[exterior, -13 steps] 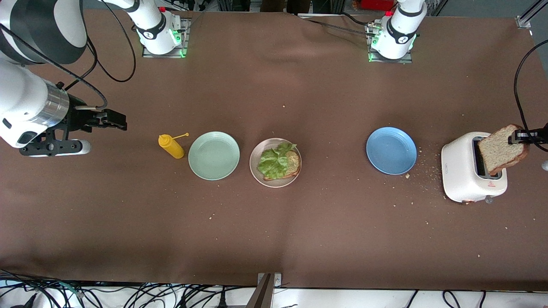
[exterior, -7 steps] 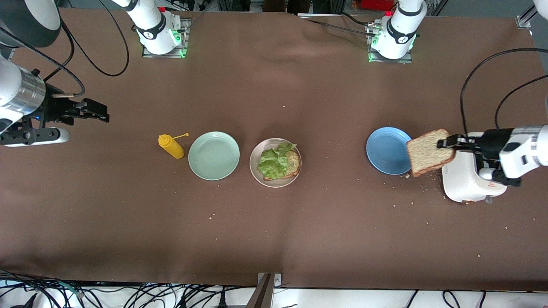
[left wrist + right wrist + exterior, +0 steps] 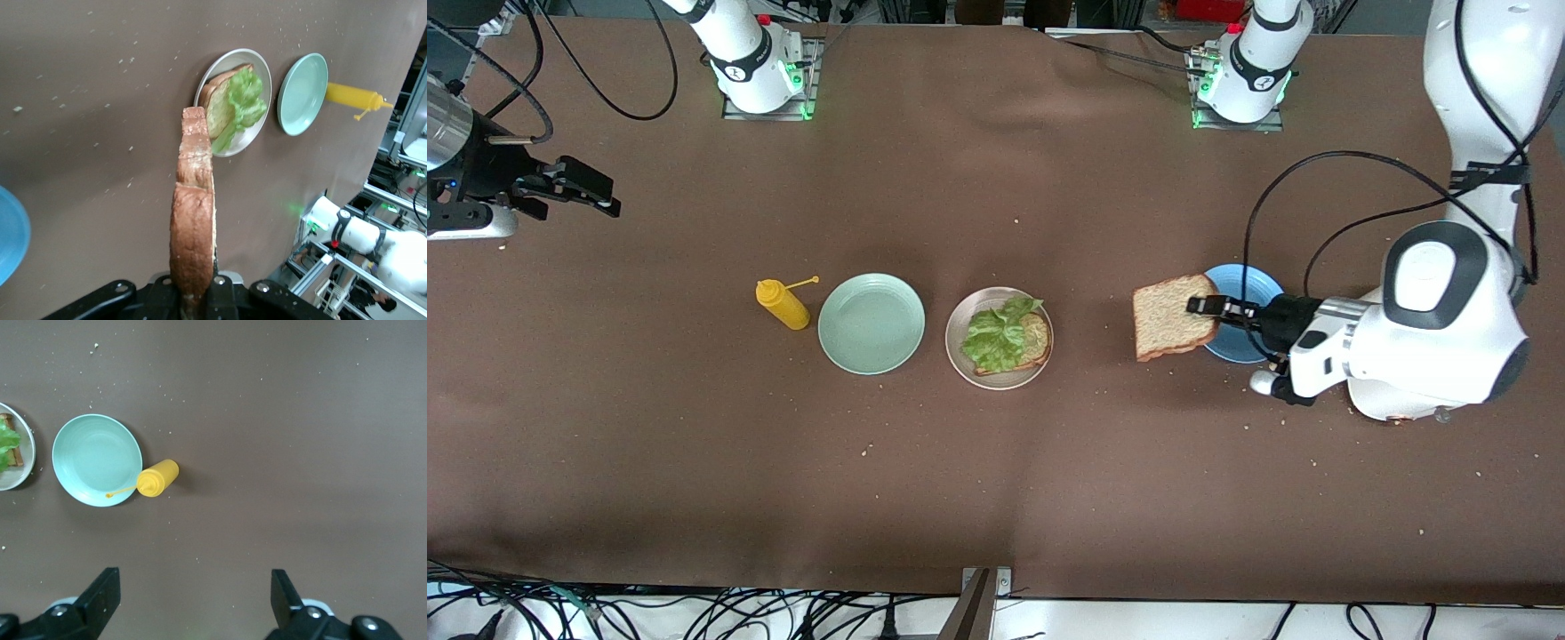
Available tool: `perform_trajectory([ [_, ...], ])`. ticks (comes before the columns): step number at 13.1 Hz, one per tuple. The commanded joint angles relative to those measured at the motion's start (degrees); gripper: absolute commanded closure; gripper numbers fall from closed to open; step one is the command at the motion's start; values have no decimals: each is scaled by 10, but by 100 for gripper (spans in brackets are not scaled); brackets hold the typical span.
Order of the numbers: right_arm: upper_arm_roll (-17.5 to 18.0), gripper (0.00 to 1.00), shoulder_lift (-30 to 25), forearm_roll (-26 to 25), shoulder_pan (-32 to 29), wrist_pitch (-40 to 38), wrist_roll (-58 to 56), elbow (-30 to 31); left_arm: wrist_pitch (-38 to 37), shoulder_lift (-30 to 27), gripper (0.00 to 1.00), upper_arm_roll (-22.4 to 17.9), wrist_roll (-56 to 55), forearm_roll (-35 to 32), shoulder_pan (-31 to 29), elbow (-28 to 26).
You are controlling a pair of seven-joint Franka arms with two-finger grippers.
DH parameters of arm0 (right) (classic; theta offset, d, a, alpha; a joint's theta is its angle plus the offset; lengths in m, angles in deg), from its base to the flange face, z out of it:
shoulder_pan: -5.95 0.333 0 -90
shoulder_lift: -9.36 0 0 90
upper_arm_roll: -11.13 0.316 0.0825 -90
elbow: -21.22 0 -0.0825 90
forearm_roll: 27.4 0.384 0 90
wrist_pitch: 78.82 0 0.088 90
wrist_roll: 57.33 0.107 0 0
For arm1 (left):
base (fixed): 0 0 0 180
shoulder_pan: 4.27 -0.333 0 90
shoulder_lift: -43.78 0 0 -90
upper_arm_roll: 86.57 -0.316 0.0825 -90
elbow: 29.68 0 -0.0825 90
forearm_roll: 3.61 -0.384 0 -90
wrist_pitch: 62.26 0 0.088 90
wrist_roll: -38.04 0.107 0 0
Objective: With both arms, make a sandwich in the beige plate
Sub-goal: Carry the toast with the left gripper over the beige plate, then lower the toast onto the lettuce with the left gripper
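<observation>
The beige plate [image 3: 959, 356] lies mid-table with a bread slice [image 3: 1037, 340] on it and a green lettuce leaf [image 3: 996, 336] on top. In the left wrist view the same plate [image 3: 252, 57] shows with bread and lettuce [image 3: 243, 100]. My left gripper [image 3: 1199, 305] is shut on the edge of a second bread slice [image 3: 1172, 316], held in the air over the bare cloth between the beige plate and the blue plate; this slice [image 3: 193, 227] shows edge-on. My right gripper [image 3: 596, 197] hangs open with nothing in it over the right arm's end of the table.
A mint-green plate [image 3: 871, 322] and a yellow squeeze bottle [image 3: 783, 304] lie beside the beige plate toward the right arm's end. A blue plate [image 3: 1249, 284] sits under the left wrist. The white toaster [image 3: 1396, 409] is mostly hidden by the left arm. Crumbs dot the brown cloth.
The left arm has carried the bread slice from over the toaster, past the blue plate, toward the beige plate. The right gripper has drawn away toward its end of the table.
</observation>
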Motion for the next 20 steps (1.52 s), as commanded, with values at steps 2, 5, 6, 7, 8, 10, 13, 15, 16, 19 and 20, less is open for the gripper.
perform_trajectory([
  [2,15,0,-22,-27,-16,1,-7,16,105,35,100,-5,-90,16,100,14],
  [5,23,0,-22,-43,-20,-4,-34,15,172,45,100,-5,-122,26,151,15],
  [6,28,0,-22,-44,-30,-15,-36,13,191,49,100,-5,-126,42,166,15],
  [7,38,0,-22,-42,-36,-19,-42,11,211,51,100,-5,-127,45,182,15],
  [8,41,0,-19,-37,-41,-27,-41,9,232,53,100,-5,-136,46,195,14],
  [10,42,0,-16,-37,-41,-27,-41,3,257,59,100,-6,-167,43,219,14],
  [13,43,0,-16,-41,-37,-23,-35,1,266,65,100,-6,-182,43,242,8],
  [15,43,0,-16,-41,-36,-22,-34,0,267,76,100,-7,-189,39,252,8],
  [16,43,0,-15,-42,-37,-23,-34,-2,279,85,100,-8,-188,38,254,8],
  [19,40,0,-13,-36,-38,-28,-34,-1,311,97,100,-8,-189,37,267,5],
  [20,40,0,-12,-37,-38,-24,-34,-1,312,101,100,-8,-191,37,267,4],
])
